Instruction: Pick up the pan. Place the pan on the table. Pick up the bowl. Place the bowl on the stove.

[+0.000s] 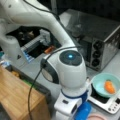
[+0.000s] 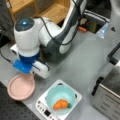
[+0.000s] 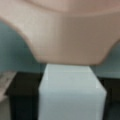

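Pan (image 2: 20, 86), shallow, round and dusty pink, is seen lying on the grey table (image 2: 82, 65) just beside the stove (image 2: 59, 105). Its pink handle (image 3: 71, 92) is shown running toward the wrist view's bottom. The teal bowl (image 2: 60, 96), holding an orange item (image 2: 60, 104), is set on the stove. The gripper (image 2: 25, 68) is placed at the pan's handle; the jaws' state cannot be told.
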